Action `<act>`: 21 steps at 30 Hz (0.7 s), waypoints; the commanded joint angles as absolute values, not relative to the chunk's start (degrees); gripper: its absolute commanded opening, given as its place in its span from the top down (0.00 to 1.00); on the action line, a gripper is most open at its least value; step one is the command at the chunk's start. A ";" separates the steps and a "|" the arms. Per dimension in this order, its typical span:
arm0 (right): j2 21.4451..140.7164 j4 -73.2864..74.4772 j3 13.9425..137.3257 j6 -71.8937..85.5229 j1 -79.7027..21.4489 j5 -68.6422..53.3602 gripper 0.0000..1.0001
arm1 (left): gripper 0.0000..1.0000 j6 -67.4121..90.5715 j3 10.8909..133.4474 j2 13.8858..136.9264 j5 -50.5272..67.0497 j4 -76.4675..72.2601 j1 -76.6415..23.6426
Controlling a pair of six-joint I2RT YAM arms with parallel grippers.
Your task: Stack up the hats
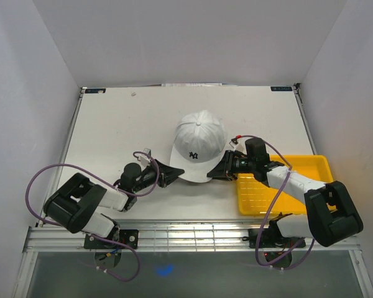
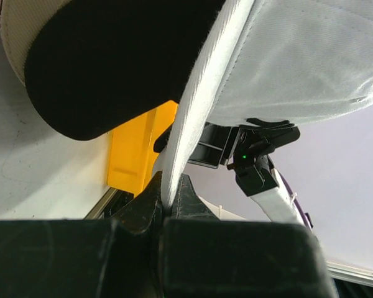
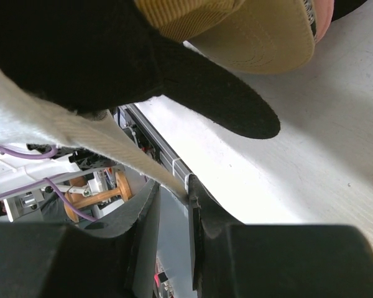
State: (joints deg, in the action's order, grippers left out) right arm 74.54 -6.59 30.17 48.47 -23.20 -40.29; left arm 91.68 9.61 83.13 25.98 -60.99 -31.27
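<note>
Tray [image 1: 314,169] beside white hat [image 1: 201,139]; left end effector [image 1: 173,176], right end effector [image 1: 214,172] gripping brim

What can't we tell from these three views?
Top view: white cap covers any caps beneath; only its NY logo is readable.
Left wrist: black brim shows, crown cut off by top edge.
Right wrist: pink cap is only a sliver at the top edge.

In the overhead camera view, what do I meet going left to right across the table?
The left pincer → white cap, its brim pinched on either side → right pincer → yellow tray.
</note>
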 commanded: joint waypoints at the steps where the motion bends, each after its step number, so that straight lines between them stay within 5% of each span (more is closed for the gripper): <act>1: 77.87 2.81 26.98 43.51 -19.69 -20.22 0.85 | 1.00 90.88 6.85 84.02 27.25 -43.86 -31.03; 10: 77.70 3.16 26.81 43.24 -19.69 -19.42 0.84 | 1.00 89.91 7.12 83.67 26.81 -42.19 -31.03; 21: 74.18 6.59 30.58 42.72 -19.69 -18.98 0.65 | 0.59 87.63 9.14 79.02 26.89 -37.97 -31.03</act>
